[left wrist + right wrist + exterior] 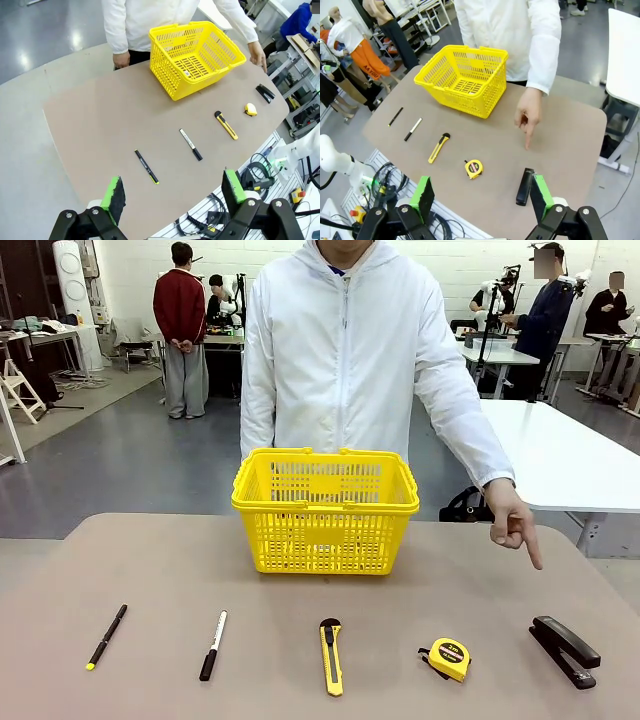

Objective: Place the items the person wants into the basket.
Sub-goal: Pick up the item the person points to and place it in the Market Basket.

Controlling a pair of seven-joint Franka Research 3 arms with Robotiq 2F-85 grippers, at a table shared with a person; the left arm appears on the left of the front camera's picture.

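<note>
With left end effector [173,189] and right end effector [481,192] seen open, empty, tape measure could be wrongly picked over stapler near pointing hand.

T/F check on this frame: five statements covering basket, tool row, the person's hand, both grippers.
1. The basket is empty. True.
2. The tape measure lies between the utility knife and the stapler. True.
3. The person's hand points at the marker. False: it points down toward the stapler, far from the marker.
4. The left gripper is shut on the pen. False: it is open and holds nothing; the pen lies on the table.
5. The right gripper is open. True.
</note>
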